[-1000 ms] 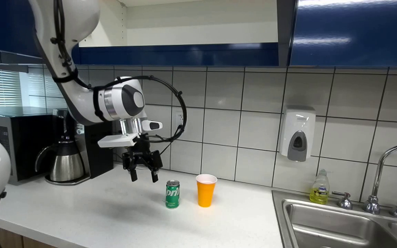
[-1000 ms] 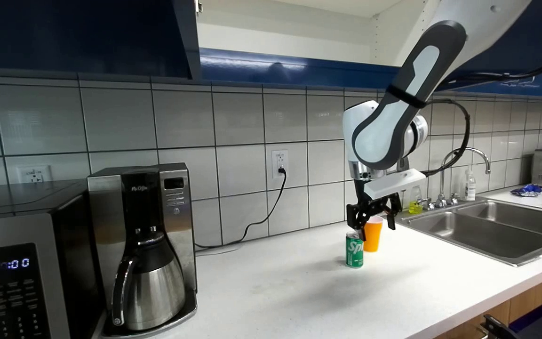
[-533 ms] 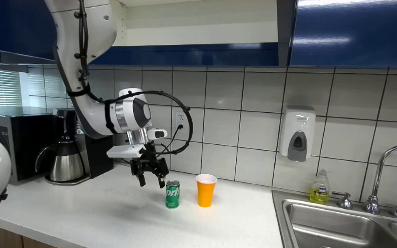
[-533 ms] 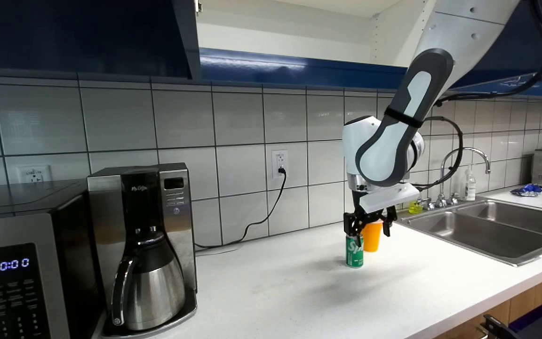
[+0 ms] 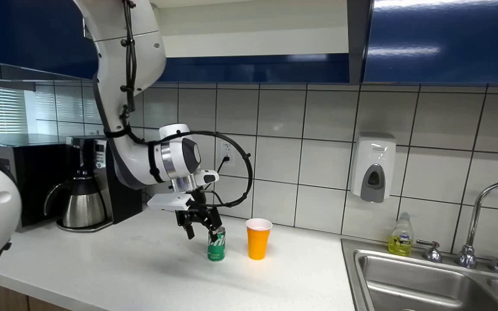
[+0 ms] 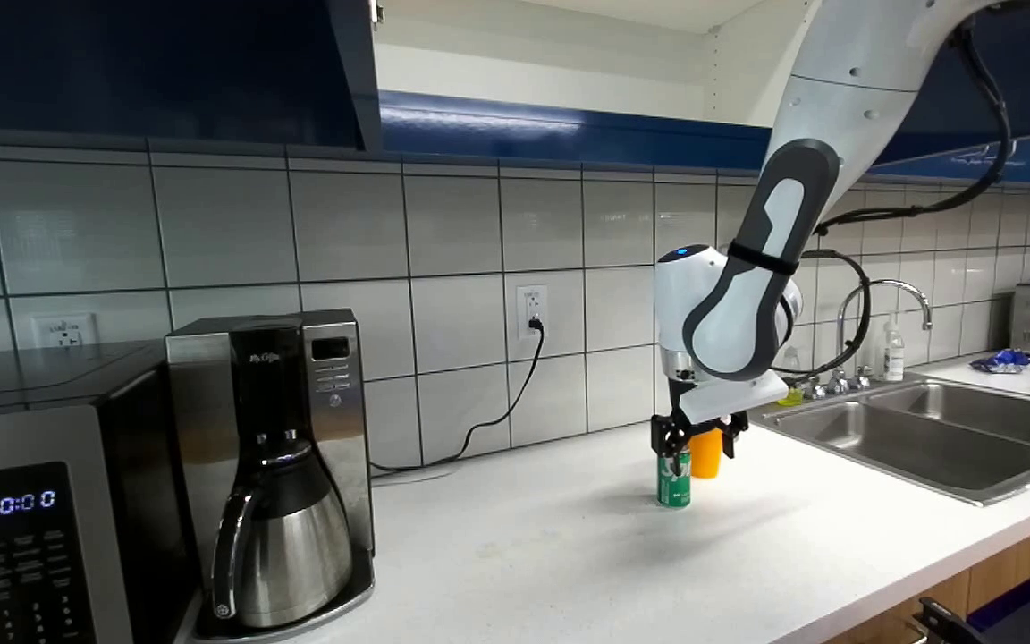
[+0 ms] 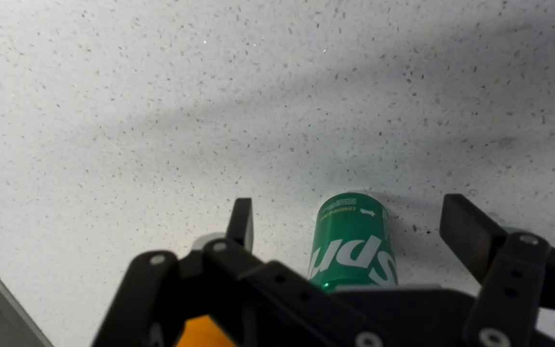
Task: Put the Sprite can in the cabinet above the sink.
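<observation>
The Sprite can [image 5: 217,249] stands upright on the counter, in both exterior views [image 6: 674,489]. In the wrist view, the green can [image 7: 352,241] is between the two fingers, apart from each; its top is hidden behind the gripper. My gripper [image 5: 202,236] is open, pointing down at the can's upper part; one finger overlaps the can in both exterior views. The fingers in the wrist view [image 7: 347,209] hold nothing. The cabinet [image 5: 257,67] on the wall above has an open compartment with a cream interior. The sink [image 5: 349,263] is at the counter's far end.
An orange cup [image 5: 257,244] stands close beside the can. A coffee maker [image 6: 269,474] and a microwave [image 6: 32,501] stand on the counter. A soap dispenser [image 5: 373,166] hangs on the tiled wall. A soap bottle [image 5: 401,237] and the tap [image 5: 476,220] stand by the sink.
The arm and open gripper have moved down and, in an exterior view, to the right, from above and beside the can to its upper part. The can and cup have not moved.
</observation>
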`<state>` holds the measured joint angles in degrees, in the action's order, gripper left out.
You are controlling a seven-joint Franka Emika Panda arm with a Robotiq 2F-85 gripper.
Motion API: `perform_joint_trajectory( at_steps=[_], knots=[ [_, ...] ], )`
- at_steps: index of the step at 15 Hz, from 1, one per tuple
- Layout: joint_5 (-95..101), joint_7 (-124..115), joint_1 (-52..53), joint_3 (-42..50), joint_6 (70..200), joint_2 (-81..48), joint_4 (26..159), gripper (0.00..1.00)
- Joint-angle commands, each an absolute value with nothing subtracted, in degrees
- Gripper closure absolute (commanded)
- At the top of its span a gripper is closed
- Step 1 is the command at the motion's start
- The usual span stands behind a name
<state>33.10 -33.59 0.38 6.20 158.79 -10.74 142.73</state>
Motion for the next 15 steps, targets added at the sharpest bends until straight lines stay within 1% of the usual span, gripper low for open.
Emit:
perform_joint_trajectory(
  at_steps=[1,10,15],
  knots=[
    [38.6,-38.7,2.0,8.6,161.1,-14.4,139.4,0.0],
    [47.8,-47.2,5.8,12.9,164.2,-20.8,134.2,0.0],
    [49.8,-50.7,7.9,14.6,165.4,-23.1,132.3,0.0]
  ],
)
